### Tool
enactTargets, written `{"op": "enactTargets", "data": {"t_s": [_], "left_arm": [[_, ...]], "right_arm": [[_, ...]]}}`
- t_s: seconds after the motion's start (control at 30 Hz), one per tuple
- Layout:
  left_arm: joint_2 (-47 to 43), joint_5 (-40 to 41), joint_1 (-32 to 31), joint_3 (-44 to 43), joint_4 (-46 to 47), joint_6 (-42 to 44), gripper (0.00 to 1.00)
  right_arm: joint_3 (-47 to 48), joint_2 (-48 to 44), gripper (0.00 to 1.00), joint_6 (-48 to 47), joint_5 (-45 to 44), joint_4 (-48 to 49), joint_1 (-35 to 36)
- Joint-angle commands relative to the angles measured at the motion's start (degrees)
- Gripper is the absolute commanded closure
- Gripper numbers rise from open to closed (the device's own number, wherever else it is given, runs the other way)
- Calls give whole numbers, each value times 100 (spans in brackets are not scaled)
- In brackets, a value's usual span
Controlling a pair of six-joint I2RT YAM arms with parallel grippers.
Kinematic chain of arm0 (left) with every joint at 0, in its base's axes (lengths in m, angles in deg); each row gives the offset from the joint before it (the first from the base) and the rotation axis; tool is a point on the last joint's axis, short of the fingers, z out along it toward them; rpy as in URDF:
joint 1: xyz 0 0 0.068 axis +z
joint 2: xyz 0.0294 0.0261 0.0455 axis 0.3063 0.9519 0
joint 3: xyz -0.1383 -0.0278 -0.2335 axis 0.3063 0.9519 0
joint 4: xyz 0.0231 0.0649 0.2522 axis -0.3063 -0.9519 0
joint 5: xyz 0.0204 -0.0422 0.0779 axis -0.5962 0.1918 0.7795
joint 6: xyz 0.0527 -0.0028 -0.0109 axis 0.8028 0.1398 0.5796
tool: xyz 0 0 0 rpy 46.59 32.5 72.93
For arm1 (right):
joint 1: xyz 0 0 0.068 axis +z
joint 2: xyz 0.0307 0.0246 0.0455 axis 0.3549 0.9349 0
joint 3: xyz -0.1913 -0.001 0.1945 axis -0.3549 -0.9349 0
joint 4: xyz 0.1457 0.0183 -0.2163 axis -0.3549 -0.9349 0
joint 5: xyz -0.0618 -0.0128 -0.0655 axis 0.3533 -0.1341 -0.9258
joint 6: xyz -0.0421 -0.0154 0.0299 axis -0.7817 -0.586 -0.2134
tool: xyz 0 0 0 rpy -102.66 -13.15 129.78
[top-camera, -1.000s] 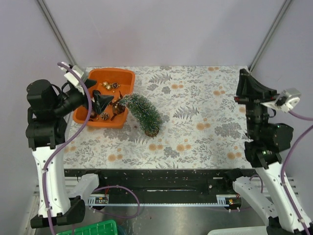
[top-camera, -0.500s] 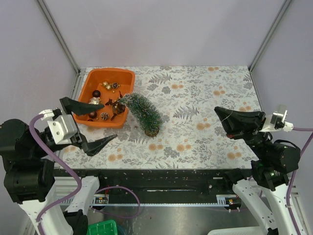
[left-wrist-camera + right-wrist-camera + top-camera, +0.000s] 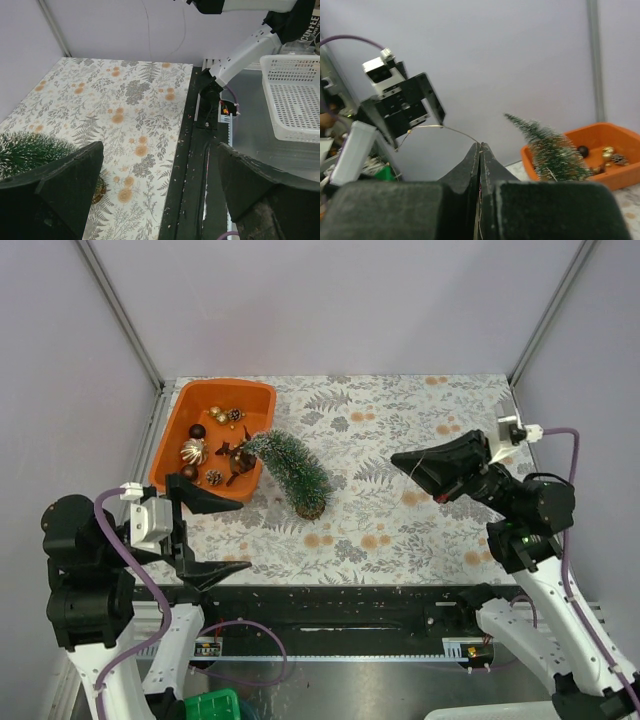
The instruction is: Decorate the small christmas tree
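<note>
The small christmas tree (image 3: 293, 470) stands on the table, its tip up in the air near the orange tray (image 3: 168, 448) and its brown base (image 3: 312, 508) toward the front. It also shows in the left wrist view (image 3: 27, 150) and in the right wrist view (image 3: 551, 150). Small gold and brown ornaments (image 3: 205, 440) lie in the tray. My left gripper (image 3: 222, 535) is open and empty near the table's front left, left of the tree; its own view (image 3: 160, 200) shows the jaws wide apart. My right gripper (image 3: 396, 458) is shut on a thin wire (image 3: 445, 128), right of the tree and pointing at it (image 3: 480, 146).
The orange tray (image 3: 625, 180) stands at the back left of the floral table. A black rail runs along the table's front edge (image 3: 200, 165). A white mesh basket (image 3: 295, 95) sits beyond that edge. A green crate (image 3: 190, 706) lies below the left arm.
My left gripper has drawn back from the tray to the table's front left, jaws open. My right gripper has swung down and left toward the tree.
</note>
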Motion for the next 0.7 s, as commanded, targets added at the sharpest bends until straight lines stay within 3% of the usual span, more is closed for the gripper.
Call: {"op": "enactTargets", "data": {"t_s": [0.0,0.1,0.17,0.27,0.53,0.57,0.67], "left_arm": [[178,-290,19,225,911,-251,1],[573,167,-24,462,2639,-1732,1],[741,142,-173,603,3644,-2711,1],[873,46,-699,595,3763,-2995,1],[566,-965,-745,1192,3780,-3338,1],[496,-1122,-745,1306,3998,-3556,1],[180,-1370,-719,1947,5867,-4848,1]], "right_arm": [[636,370,100,-844,49,-399,940],[1181,879,100,-2294,-750,-1464,2284],[1454,1275,100,-2816,-1182,-1826,2779],[1622,1645,100,-2966,-1245,-1818,2904],[1781,2401,100,-3626,-2000,-1968,3615],[1754,2454,100,-3670,-2131,-1881,3686],[1763,2612,100,-3898,-2553,-1809,3888]]}}
